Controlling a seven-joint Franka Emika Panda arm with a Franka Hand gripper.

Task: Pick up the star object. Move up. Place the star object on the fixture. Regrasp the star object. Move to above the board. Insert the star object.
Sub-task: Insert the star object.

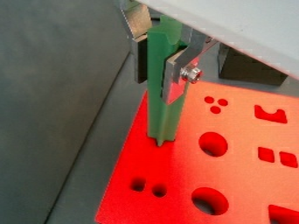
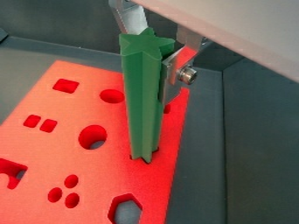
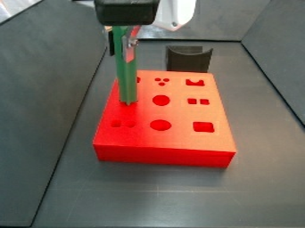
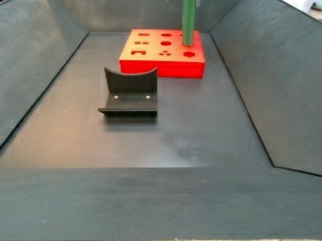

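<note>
My gripper [image 3: 125, 37] is shut on the star object [image 3: 124, 71], a long green peg that I hold upright by its upper part. Both wrist views show the silver fingers [image 1: 177, 72] clamping the peg [image 1: 162, 101] [image 2: 142, 96] from two sides. The peg's lower end meets the top of the red board [image 3: 167, 153] near its left edge, about midway along it. I cannot tell whether the tip is inside a hole. The board also shows in the wrist views [image 1: 239, 171] [image 2: 65, 109] and in a side view [image 4: 157, 68], where the peg [image 4: 191, 24] rises out of frame.
The dark fixture [image 3: 187, 58] [image 4: 130, 92] stands on the grey floor beside the board, with nothing on it. Grey bin walls [image 4: 51, 75] slope up around the floor. The board has several round, square and crown-shaped holes [image 3: 159, 125].
</note>
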